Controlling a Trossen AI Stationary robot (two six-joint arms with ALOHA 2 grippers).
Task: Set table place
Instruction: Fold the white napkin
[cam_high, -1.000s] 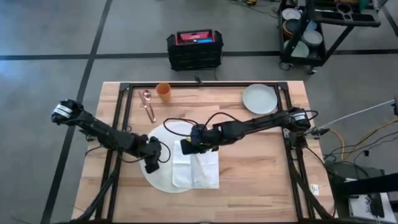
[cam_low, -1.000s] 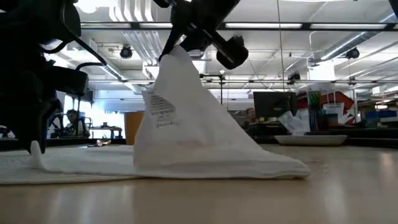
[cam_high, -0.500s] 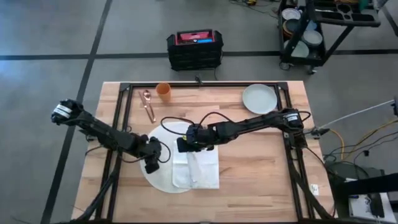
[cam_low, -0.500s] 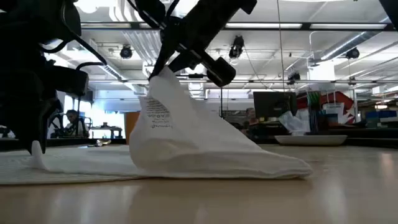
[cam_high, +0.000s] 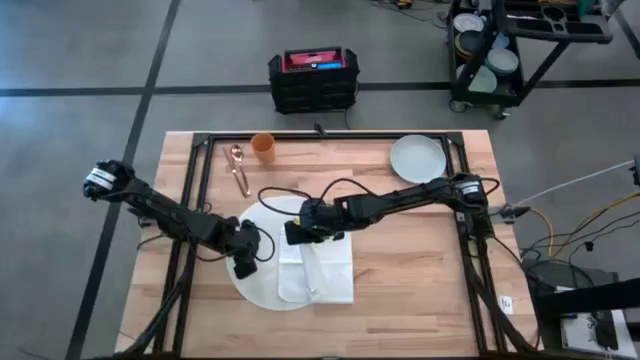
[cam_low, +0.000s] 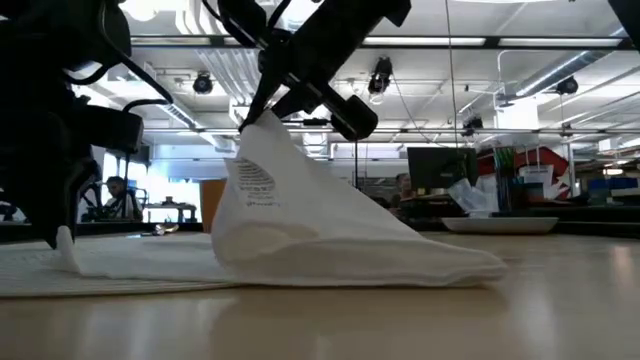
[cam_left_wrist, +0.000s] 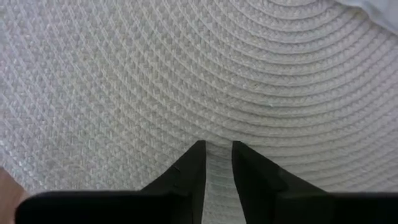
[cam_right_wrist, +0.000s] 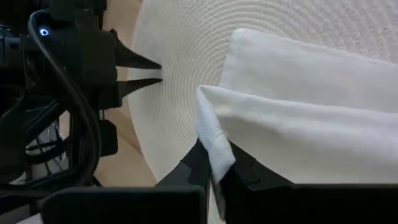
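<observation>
A: Start with the biggest thing. Where does the table (cam_high: 400, 270) stand in all this?

B: The light-wood top carries everything. The round white woven mat (cam_high: 262, 290), the place being set, lies toward the left-front part of it, partly under a white cloth napkin (cam_high: 325, 275).

A: Why is the napkin peaked like a tent in the low view?

B: Because the right gripper (cam_high: 306, 233) has 1 corner of it pinched and lifted. In the right wrist view its 2 fingers are closed on a fold of napkin (cam_right_wrist: 214, 152), while the rest drapes down onto the mat and the wood. I judge it is being dragged or folded into position beside the mat's centre.

A: And the left arm?

B: The left gripper (cam_high: 243, 264) sits low on the mat's left part. Its wrist view shows the 2 fingers nearly together with a thin strip of weave between them, tips at the mat (cam_left_wrist: 186, 81). It looks like it is pinning the mat so the cloth pull does not shift it, though whether it grips the weave I cannot tell.

A: The smaller items?

B: The pale plate (cam_high: 417, 158) waits at the far right, an orange cup (cam_high: 262, 146) at the far left, and copper-coloured cutlery (cam_high: 239, 168) just beside it. None are on the mat yet.
</observation>
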